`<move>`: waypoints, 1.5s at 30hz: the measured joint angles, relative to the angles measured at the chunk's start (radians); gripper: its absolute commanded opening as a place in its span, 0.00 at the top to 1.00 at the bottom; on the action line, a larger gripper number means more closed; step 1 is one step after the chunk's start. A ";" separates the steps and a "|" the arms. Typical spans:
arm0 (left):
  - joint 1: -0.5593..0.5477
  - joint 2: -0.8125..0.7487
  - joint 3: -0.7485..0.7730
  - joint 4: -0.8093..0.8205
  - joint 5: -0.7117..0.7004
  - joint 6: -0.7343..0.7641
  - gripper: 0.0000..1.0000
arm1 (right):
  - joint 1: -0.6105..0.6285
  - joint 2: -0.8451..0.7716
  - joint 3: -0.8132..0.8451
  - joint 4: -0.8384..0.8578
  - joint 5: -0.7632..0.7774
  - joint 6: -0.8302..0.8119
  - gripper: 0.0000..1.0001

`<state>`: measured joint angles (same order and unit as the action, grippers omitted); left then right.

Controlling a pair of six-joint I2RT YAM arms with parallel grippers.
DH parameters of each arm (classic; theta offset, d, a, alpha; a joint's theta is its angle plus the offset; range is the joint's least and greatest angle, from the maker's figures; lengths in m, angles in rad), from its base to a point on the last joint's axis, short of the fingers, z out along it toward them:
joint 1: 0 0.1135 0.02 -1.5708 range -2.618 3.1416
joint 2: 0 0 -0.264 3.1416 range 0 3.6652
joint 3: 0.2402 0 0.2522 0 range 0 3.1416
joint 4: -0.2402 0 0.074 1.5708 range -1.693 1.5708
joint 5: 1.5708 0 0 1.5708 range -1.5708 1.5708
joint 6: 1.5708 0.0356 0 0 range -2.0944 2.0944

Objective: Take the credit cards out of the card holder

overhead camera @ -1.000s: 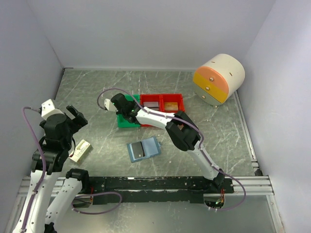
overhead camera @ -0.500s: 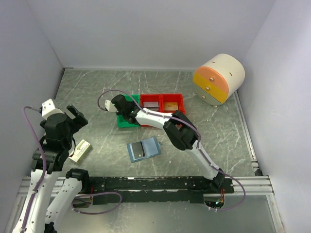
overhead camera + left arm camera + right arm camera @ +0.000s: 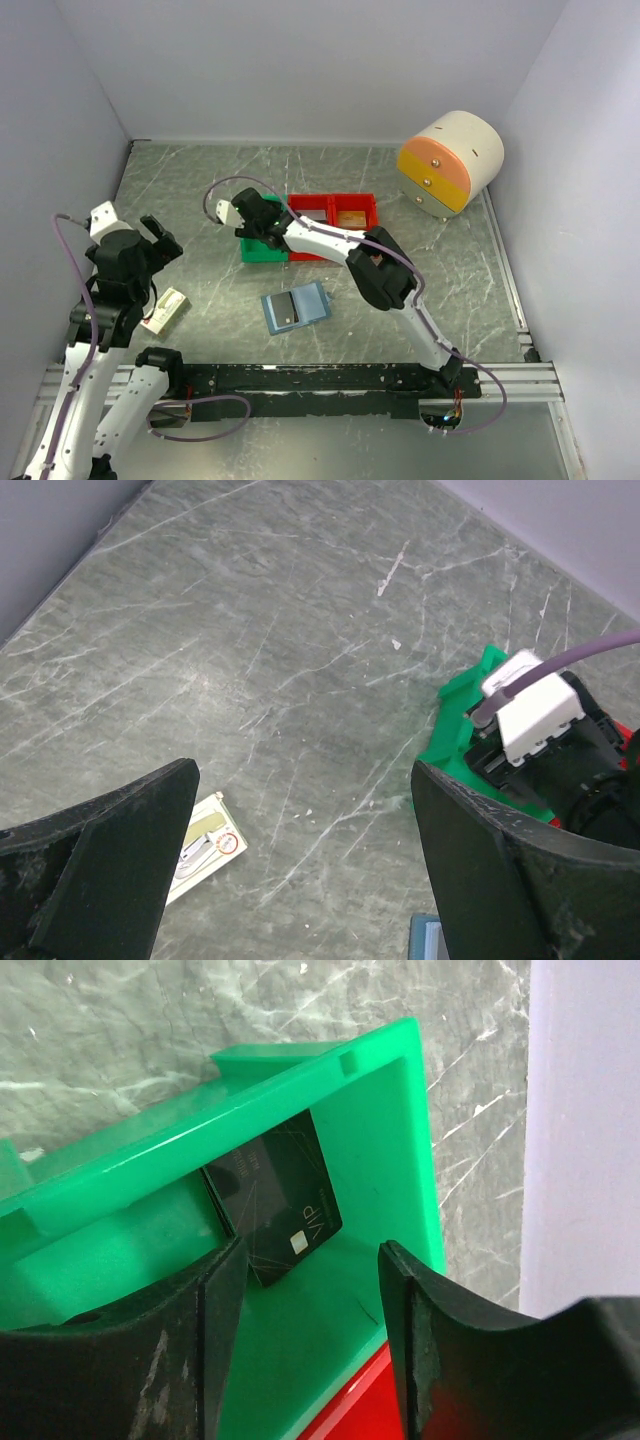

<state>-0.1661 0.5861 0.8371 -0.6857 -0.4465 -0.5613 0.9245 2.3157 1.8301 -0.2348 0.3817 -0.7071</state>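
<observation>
Top view, bottom left: left gripper (image 3: 155, 240) raised over the table (image 3: 200, 180), fingers spread wide, holding nothing. Just below it a small cream box (image 3: 165, 308) lies flat; the left wrist view also shows it at lower left.

Lower centre: card holder (image 3: 297, 307) lies open and flat, a grey card (image 3: 287, 310) showing on its left half. Nothing covers it, and both grippers are well apart from it.

Centre: right arm reaches up-left across the frame, right gripper (image 3: 312, 1260) over the green bin (image 3: 380, 1160). Its fingers are apart with nothing between them. A dark card (image 3: 272, 1200) lies inside the bin by its wall, below the gap.

Two red bins (image 3: 333, 212) touch the green bin's right side, each with something flat inside.

Upper right: round cream-and-orange drawer unit (image 3: 450, 160), well apart.
</observation>
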 measured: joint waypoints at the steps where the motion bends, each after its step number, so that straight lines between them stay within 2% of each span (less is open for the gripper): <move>1: 0.000 0.002 0.000 0.000 0.002 0.000 0.01 | 0.000 -0.009 0.000 -0.006 -0.011 0.011 0.44; 6: 0.000 0.015 0.000 0.000 0.006 0.000 0.01 | -0.008 -0.069 -0.006 -0.024 -0.063 0.100 0.43; 11: 0.000 0.029 -0.001 0.002 0.025 0.005 0.01 | -0.034 -0.207 -0.093 -0.015 -0.106 0.306 0.43; 15: 0.001 0.061 -0.002 0.011 0.064 0.017 0.01 | -0.100 -0.492 -0.402 0.089 -0.199 0.646 0.42; 19: 0.001 0.121 -0.002 0.015 0.100 0.028 0.01 | -0.184 -0.793 -0.816 0.320 -0.308 1.023 0.40; 22: 0.001 0.167 -0.003 0.016 0.127 0.035 0.01 | -0.188 -0.887 -1.031 0.441 -0.390 1.239 0.40; 25: 0.002 0.195 -0.014 0.034 0.179 0.050 0.01 | -0.171 -0.893 -1.175 0.541 -0.500 1.398 0.41; 28: 0.002 0.221 -0.023 0.056 0.278 0.074 0.03 | -0.153 -0.894 -1.242 0.584 -0.578 1.481 0.42; 32: 0.002 0.257 -0.058 0.113 0.447 0.082 0.08 | -0.137 -0.893 -1.243 0.593 -0.637 1.509 0.48; 37: -0.014 0.288 -0.204 0.223 0.679 0.021 0.06 | -0.137 -0.872 -1.233 0.565 -0.684 1.508 0.50; 41: -0.139 0.289 -0.318 0.275 0.738 -0.064 0.10 | -0.137 -0.833 -1.233 0.566 -0.718 1.512 0.56; 45: -0.278 0.316 -0.328 0.312 0.727 -0.122 0.22 | -0.137 -0.760 -1.236 0.608 -0.769 1.528 0.59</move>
<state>-0.4446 0.9020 0.5091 -0.3737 0.2806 -0.6830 0.7876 1.5555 0.5941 0.3733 -0.3874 0.8207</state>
